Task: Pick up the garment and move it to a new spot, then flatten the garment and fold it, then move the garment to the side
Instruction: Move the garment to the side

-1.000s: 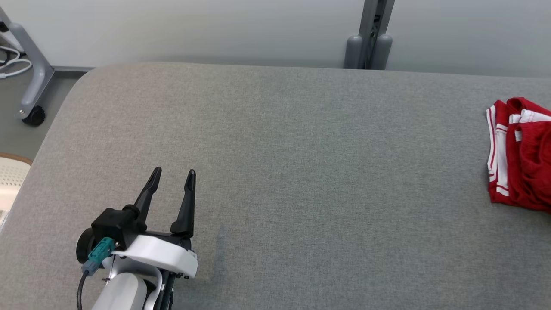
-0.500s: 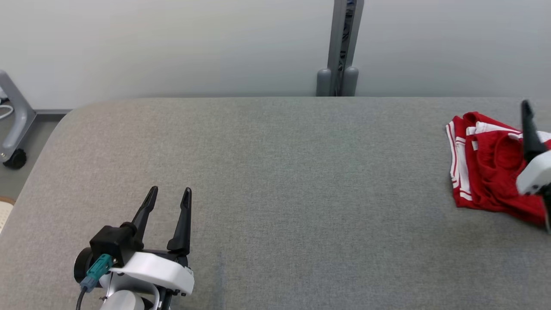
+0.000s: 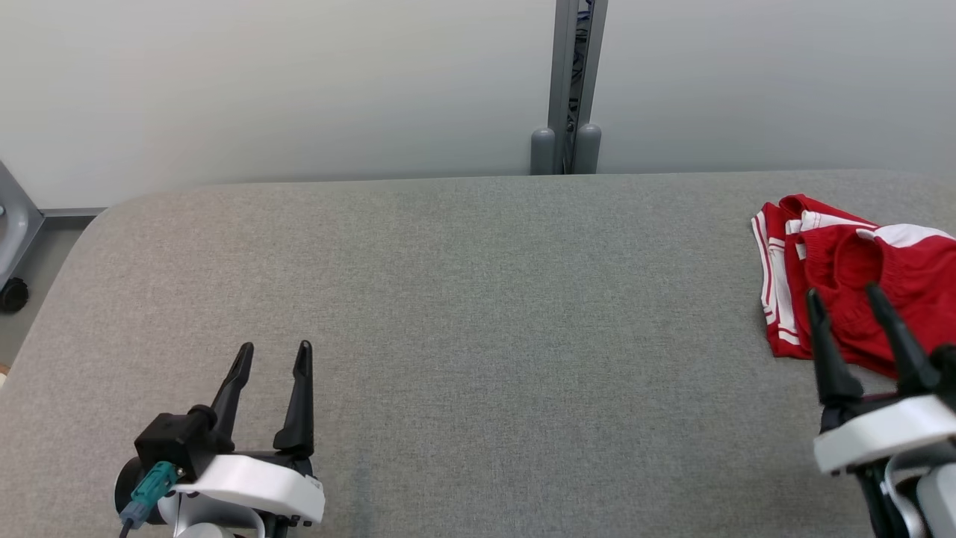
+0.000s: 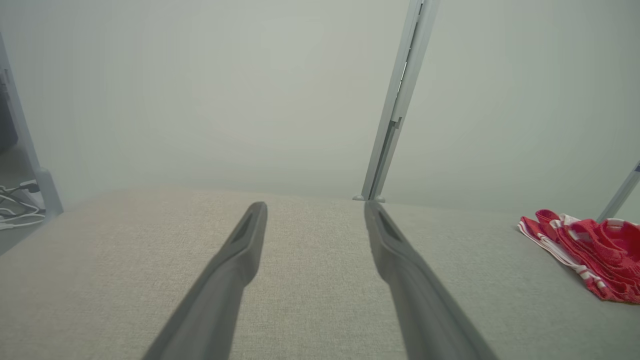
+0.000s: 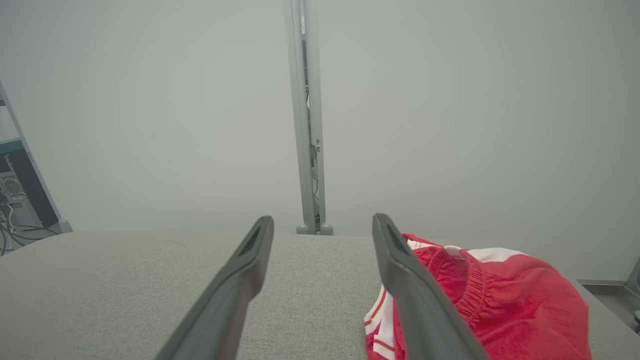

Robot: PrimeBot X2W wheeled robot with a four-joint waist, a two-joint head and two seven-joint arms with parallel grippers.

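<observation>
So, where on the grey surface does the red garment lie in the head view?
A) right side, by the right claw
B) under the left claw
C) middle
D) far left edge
A: the red garment lies at the right side of the grey surface, close by the right claw.

Count: one garment [image 3: 859, 276] on one bench [image 3: 478, 314].
The garment is single, red with white stripes, and the grey bench is also only one. Two grippers are there, the left gripper [image 3: 274, 347] and the right gripper [image 3: 842, 291], each with two dark fingers [image 3: 299, 403], so four fingers in total. Behind the bench stands one grey post [image 3: 567, 75] with two rounded caps [image 3: 543, 149] at its foot. One black wheel [image 3: 11, 294] is at the left edge.
</observation>
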